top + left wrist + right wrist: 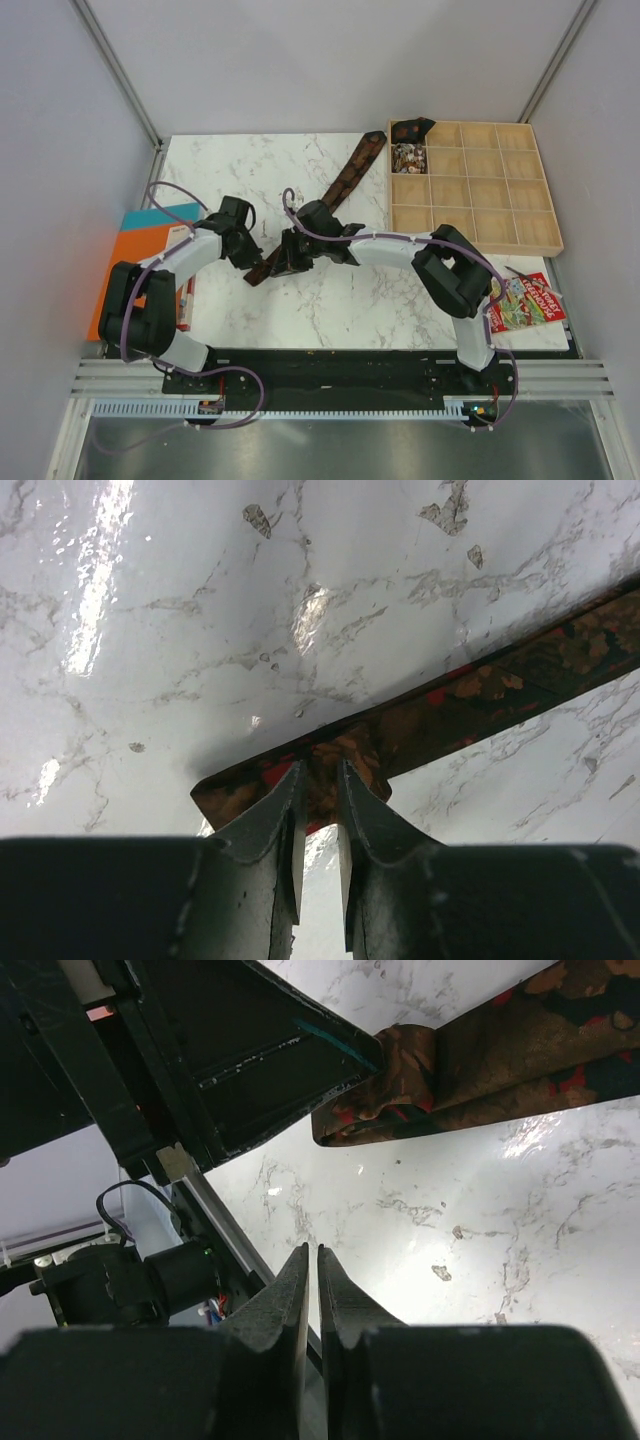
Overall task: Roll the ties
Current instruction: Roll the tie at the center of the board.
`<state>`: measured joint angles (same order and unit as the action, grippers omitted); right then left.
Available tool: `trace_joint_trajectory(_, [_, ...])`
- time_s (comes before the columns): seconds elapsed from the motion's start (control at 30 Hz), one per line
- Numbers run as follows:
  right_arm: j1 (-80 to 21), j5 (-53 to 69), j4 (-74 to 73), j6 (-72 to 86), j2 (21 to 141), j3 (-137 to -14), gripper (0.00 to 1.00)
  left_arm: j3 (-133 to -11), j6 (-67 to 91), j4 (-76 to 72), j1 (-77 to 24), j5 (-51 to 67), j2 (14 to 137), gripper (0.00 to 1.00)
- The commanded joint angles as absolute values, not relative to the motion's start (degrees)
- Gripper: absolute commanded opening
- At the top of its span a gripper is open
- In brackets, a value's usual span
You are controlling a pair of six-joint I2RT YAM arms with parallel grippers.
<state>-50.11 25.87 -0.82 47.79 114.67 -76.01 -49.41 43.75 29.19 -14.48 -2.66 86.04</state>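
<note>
The roll is only beginning. The dark brown red-flecked fabric necktie (340, 185) lies flat on the white marble worktop (300, 320), running diagonally from the far-left corner of the pale wooden compartment tray (480, 243). The left end effector (320, 780), nearly closed, pinches the curled end farthest from the tray. The right end effector (312, 1260) is closed on nothing. The next move calls for turning that end over tightly, towards the tray.

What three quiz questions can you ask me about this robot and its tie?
1. True or false: the brown tie is rolled up inside the wooden tray.
2. Which hand is at the tie's near end? A: left hand. B: right hand.
3. Fill in: the right hand holds ____.
Key: 1 false; 2 A; 3 nothing.
</note>
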Motion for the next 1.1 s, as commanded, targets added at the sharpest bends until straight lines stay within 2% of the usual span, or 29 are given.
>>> trace_joint_trajectory(0.0, [-50.2,26.8,2.1,48.2,115.8,-78.0,0.14,-50.5,43.7,26.1,-14.3,-2.4,87.7,0.24])
trace_joint_trajectory(0.17, [-50.3,26.4,5.0,50.0,116.9,-78.0,0.13,-50.7,44.4,25.5,-14.4,-2.4,88.6,0.24])
trace_joint_trajectory(0.4, [-50.2,22.9,9.3,54.3,117.9,-76.6,0.17,-51.4,44.6,25.3,-14.4,-1.1,86.7,0.3])
trace_joint_trajectory(0.73, [-50.3,22.1,11.9,57.2,119.7,-77.3,0.15,-51.4,44.1,27.3,-14.3,-3.0,83.9,0.32])
trace_joint_trajectory(1.07, [-50.5,22.9,14.2,59.0,119.9,-76.7,0.15,-52.7,42.5,29.4,-14.1,-5.0,81.6,0.42])
